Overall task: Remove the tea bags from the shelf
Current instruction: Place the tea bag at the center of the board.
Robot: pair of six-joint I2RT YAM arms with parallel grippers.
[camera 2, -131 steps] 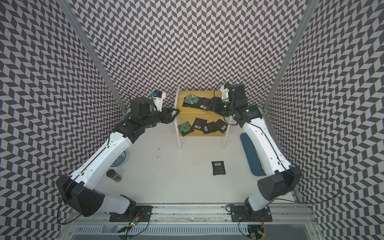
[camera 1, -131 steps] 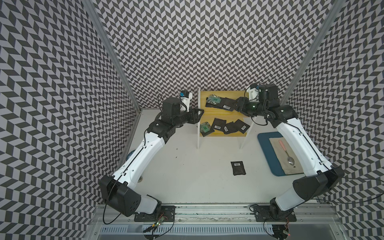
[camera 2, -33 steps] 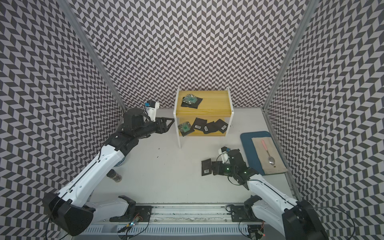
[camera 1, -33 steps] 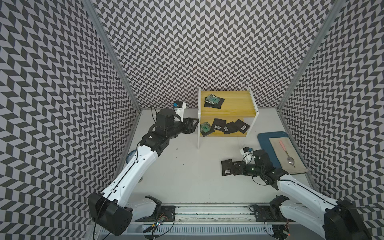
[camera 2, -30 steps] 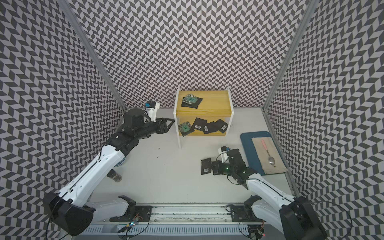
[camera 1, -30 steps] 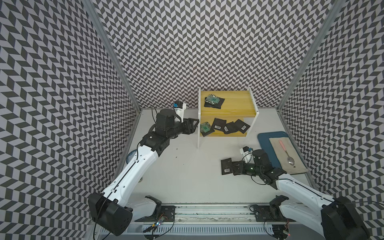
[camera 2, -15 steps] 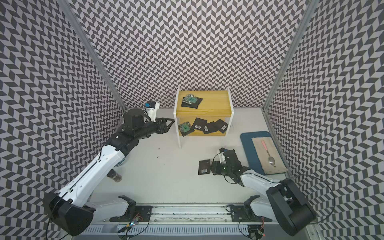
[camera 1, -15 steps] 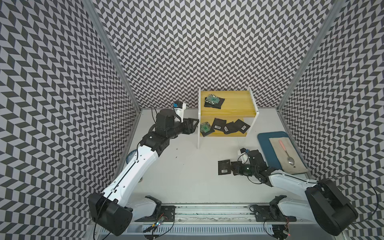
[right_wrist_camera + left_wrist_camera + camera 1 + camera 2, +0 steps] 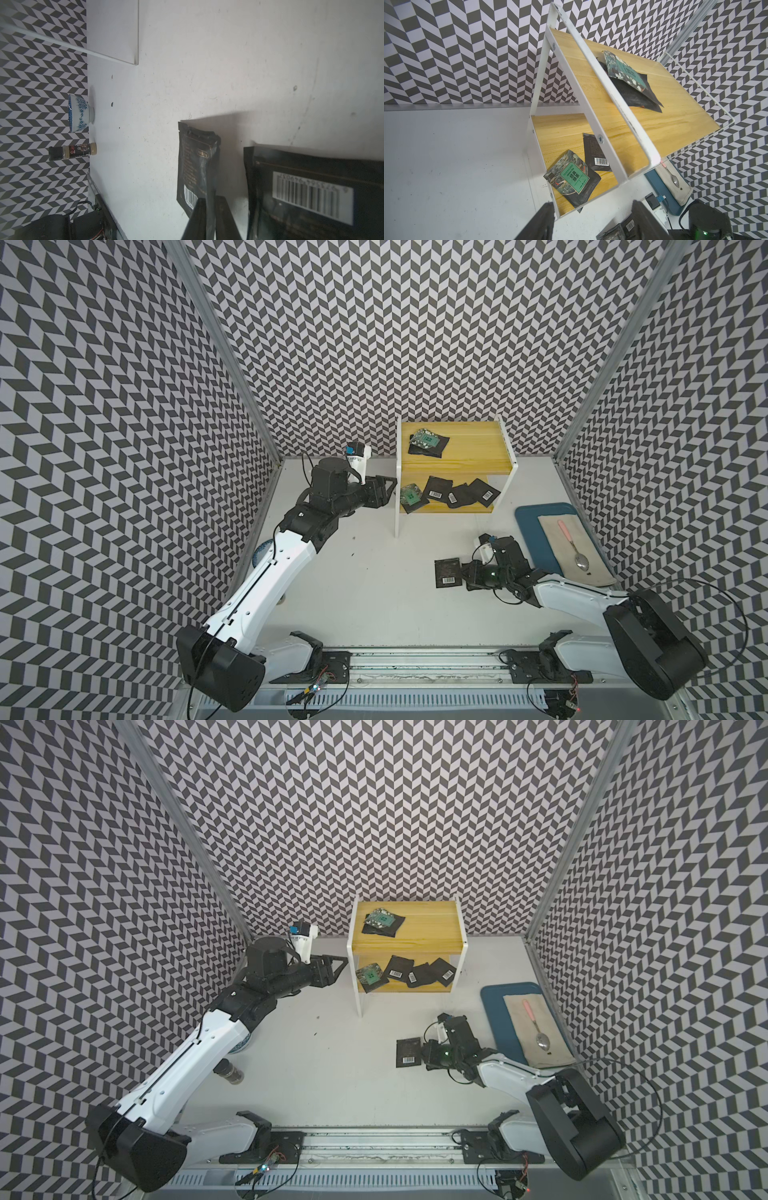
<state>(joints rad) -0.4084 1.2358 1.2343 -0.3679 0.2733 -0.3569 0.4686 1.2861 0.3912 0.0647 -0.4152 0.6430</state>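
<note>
Left gripper (image 9: 390,488) is seen spread wide and empty, parked right at the 9 o'clock side of the shelf (image 9: 457,466). Tea bags (image 9: 438,488) are found on both levels: a stacked pair on the upper board (image 9: 469,445) and a loose bunch on the lower board (image 9: 446,509), the green-faced one (image 9: 570,177) sitting at the front edge. At 5 o'clock from the shelf, the right gripper (image 9: 211,218) is pinched on the edge of a black sachet (image 9: 447,572) down at the table (image 9: 374,593), with another sachet (image 9: 311,195) just beside it. For a clean drop, jaws should be opened fully and lifted straight off, so nothing gets dragged along.
</note>
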